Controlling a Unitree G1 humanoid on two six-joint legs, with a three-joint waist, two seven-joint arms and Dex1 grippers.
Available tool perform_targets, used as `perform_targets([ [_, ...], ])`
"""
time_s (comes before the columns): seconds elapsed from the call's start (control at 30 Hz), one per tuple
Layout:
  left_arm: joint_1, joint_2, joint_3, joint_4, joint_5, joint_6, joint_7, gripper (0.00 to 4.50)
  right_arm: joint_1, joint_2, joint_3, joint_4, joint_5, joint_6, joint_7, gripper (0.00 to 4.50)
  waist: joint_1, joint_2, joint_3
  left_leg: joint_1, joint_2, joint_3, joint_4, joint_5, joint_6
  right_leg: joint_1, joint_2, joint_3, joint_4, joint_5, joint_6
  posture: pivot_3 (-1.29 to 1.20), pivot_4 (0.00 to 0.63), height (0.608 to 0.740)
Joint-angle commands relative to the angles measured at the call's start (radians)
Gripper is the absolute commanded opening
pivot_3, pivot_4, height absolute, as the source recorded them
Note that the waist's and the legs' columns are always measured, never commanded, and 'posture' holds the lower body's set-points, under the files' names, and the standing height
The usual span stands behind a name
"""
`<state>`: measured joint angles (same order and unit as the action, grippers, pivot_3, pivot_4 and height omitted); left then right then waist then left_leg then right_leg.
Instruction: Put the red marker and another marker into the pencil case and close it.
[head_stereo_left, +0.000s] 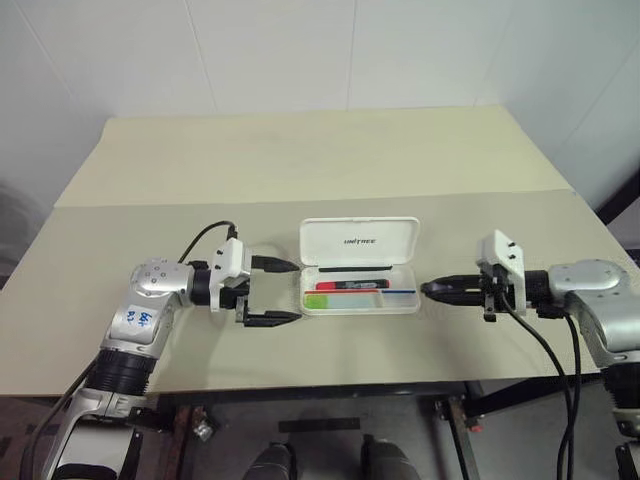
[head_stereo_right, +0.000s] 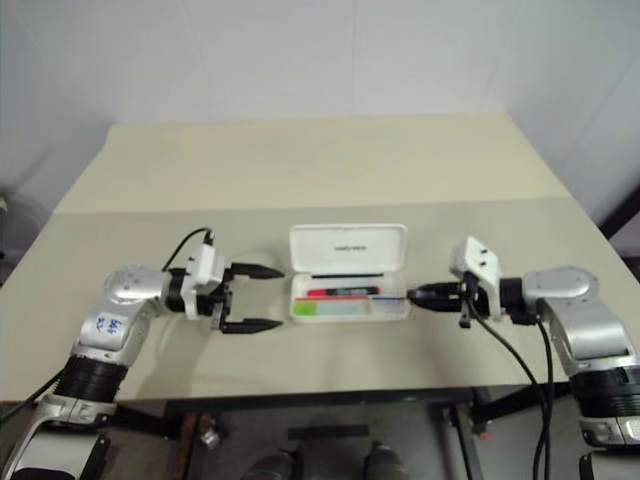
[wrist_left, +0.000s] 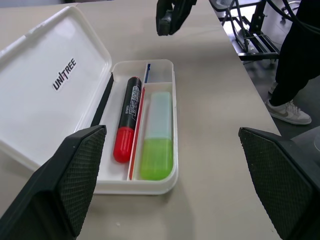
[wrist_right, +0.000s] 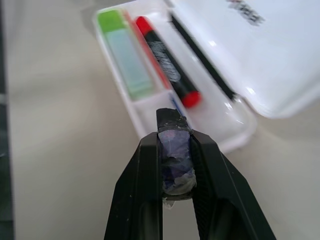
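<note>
From the head views we are seeing the pencil case (head_stereo_left: 359, 267) lying open at the middle of the beige table (head_stereo_left: 330, 160), its lid standing back, with the left gripper (head_stereo_left: 272, 292) hanging just off one end, fingers spread wide and holding nothing, and the right gripper (head_stereo_left: 437, 290) pointing at the other end, fingers pressed together. Here the red marker (head_stereo_left: 350, 285) is showing as a thin red-and-black strip in the tray, and another marker (head_stereo_left: 314, 300) as a green patch near the front corner. The left wrist view is giving us the detail: the two markers are lying side by side in separate compartments, parted by a thin divider, the lid is carrying dark lettering, and a person's dark trouser leg and pale shoe (wrist_left: 287, 111) are standing on the floor beyond the table edge. The right wrist view is showing the right gripper's fingers shut on a dark purplish wad wedged between them, just short of the case's end. White walls are backing the table.
</note>
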<state>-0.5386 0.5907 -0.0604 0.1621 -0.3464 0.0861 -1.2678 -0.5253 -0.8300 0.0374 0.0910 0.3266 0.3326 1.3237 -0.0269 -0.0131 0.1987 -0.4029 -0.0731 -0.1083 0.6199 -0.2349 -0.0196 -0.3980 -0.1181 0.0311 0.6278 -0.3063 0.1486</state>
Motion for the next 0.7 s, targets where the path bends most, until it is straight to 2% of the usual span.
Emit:
perform_targets([
  [0.03, 0.009, 0.002, 0.007, -0.06, -0.012, 0.002, 0.007, 4.5, -0.062, 0.034, 0.054, 0.049, -0.033, -0.08, 0.05, 0.41, -0.001, -0.001, 0.0, 0.0, 0.0, 0.0, 0.0, 0.0, 0.0, 0.0, 0.0, 0.0, 0.0, 0.0, 0.0, 0.0, 0.15, 0.74],
  [0.27, 0.038, 0.016, 0.023, -0.103, -0.019, 0.027, 0.028, 4.5, -0.143, 0.086, 0.124, 0.194, -0.089, -0.181, 0.112, 0.41, 0.002, -0.001, 0.0, 0.0, 0.001, -0.001, 0.001, 0.0, 0.0, 0.0, 0.001, 0.001, -0.001, 0.001, 0.0, 0.0, 0.15, 0.74],
  [0.67, 0.061, 0.028, 0.035, -0.143, -0.026, 0.051, 0.052, 4.5, -0.203, 0.118, 0.133, 0.357, -0.147, -0.292, 0.136, 0.41, 0.001, -0.001, 0.0, 0.0, 0.0, -0.004, 0.001, 0.0, -0.001, -0.001, 0.001, 0.002, -0.001, 0.001, 0.0, 0.0, 0.15, 0.74],
  [0.7, 0.057, 0.028, 0.035, -0.142, -0.026, 0.052, 0.054, 4.5, -0.208, 0.123, 0.13, 0.366, -0.151, -0.304, 0.129, 0.76, 0.001, -0.001, 0.0, 0.0, 0.0, -0.004, 0.001, 0.0, -0.001, -0.001, 0.002, 0.002, -0.001, 0.001, 0.0, 0.0, 0.15, 0.74],
])
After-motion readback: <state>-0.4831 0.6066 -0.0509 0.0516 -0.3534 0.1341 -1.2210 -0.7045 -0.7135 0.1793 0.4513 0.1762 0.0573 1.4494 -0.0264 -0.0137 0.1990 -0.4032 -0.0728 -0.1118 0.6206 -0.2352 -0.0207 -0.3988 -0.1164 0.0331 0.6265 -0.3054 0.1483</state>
